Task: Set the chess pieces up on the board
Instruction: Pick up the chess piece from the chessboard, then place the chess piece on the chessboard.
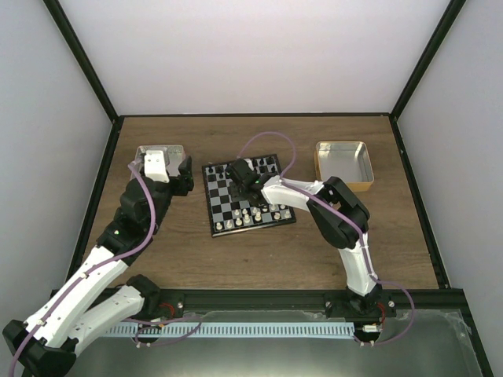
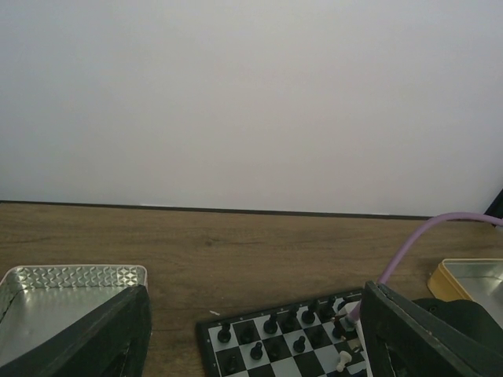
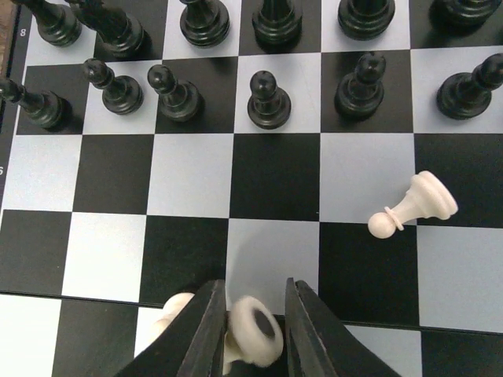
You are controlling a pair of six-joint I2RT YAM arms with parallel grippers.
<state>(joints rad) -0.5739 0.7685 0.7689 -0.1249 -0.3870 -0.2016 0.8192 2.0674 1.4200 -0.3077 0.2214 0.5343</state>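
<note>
Nearest me, cream-white chess pieces (image 1: 247, 218) stood along the near rows of the small black-and-white chequered board (image 1: 222, 196), and my right claw (image 3: 250, 334) hung low over it, narrowed onto one cream-white piece (image 3: 253, 339) pinched between its fingers. Just beyond, a toppled cream-white pawn (image 3: 413, 206) lay on mid-board squares, then the small black pieces (image 3: 269, 102) stood upright on the far rows. My left claw (image 2: 255, 330) gaped wide and empty over the silver metal tray (image 2: 47, 302), left of the board.
</note>
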